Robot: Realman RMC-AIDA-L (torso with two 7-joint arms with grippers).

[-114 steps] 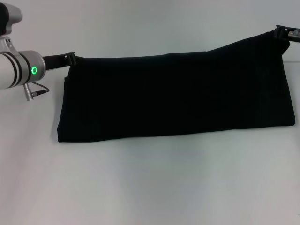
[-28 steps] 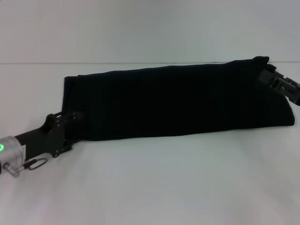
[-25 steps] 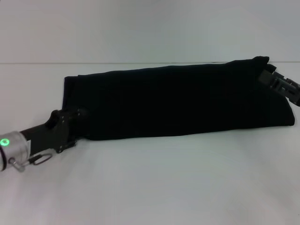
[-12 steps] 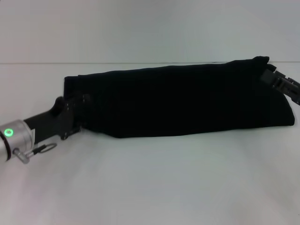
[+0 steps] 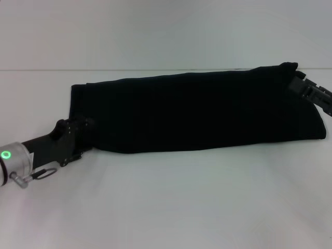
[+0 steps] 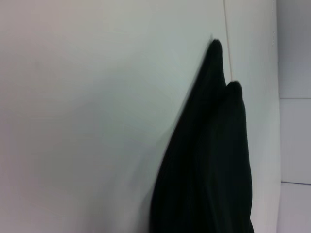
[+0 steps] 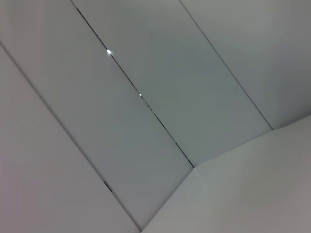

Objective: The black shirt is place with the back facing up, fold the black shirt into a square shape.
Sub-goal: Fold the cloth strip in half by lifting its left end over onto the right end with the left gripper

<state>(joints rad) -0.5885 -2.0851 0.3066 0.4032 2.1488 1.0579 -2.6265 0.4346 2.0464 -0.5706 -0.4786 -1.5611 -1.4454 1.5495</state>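
The black shirt (image 5: pixel 197 111), a large plain black soft cloth garment, lies on the white table (image 5: pixel 166 202) as a long band folded lengthwise, running from the left side across to the right.

Left gripper (image 5: pixel 85 129): it sits low at the band's near left corner, in contact with the cloth edge. Whether its fingers are parted or clamped on the fabric cannot be told. The left wrist view shows only a dark ridge of cloth (image 6: pixel 214 160) rising against the table.

Right gripper (image 5: pixel 303 88): it rests at the far right corner of the band, touching or overlapping the raised cloth tip. Its finger state cannot be told either. The right wrist view shows only pale wall panels.

Step in hand, as a judgement: the lengthwise fold is complete and the crosswise fold is being prepared. The next move calls for a secure hold on one short end, then carrying that end over the other so the band halves toward a square.
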